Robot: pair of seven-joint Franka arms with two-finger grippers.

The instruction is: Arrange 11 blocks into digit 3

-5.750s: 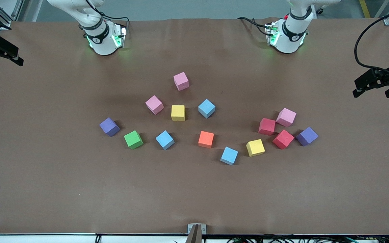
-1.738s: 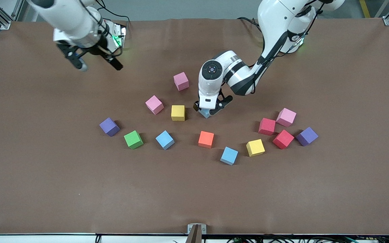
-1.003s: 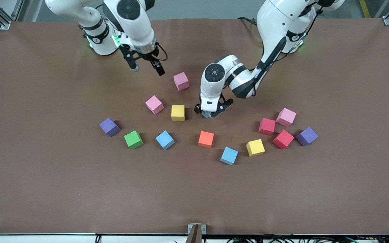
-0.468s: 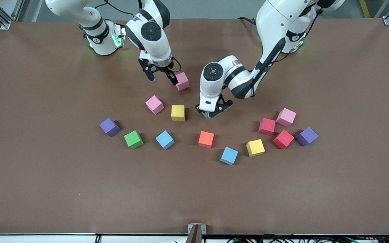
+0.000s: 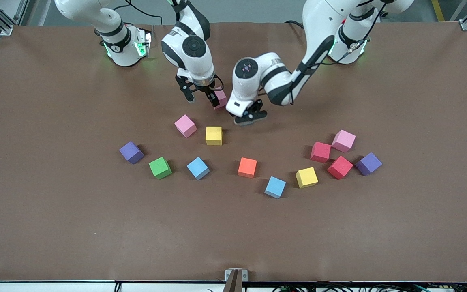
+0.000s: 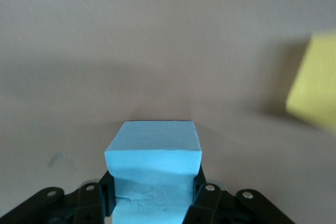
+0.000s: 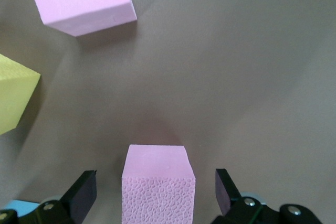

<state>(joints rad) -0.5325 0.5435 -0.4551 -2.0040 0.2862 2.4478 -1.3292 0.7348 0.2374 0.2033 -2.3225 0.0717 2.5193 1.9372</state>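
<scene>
From the front, the left gripper (image 5: 246, 117) hangs above the table (image 5: 55, 223), fingers clamped on a light blue block (image 5: 238, 119), up past the yellow block (image 5: 213, 135). The right gripper (image 5: 201, 97) is down around a pink block (image 5: 219, 98), fingers spread wide. The other blocks lie scattered and apart; no digit 3 is formed.

In the left wrist view, the light blue block (image 6: 154, 174) sits squeezed between both fingers (image 6: 202, 195), clear of the table.

In the right wrist view, the pink block (image 7: 158, 184) rests between the parted fingers (image 7: 81, 192), untouched by either.
</scene>
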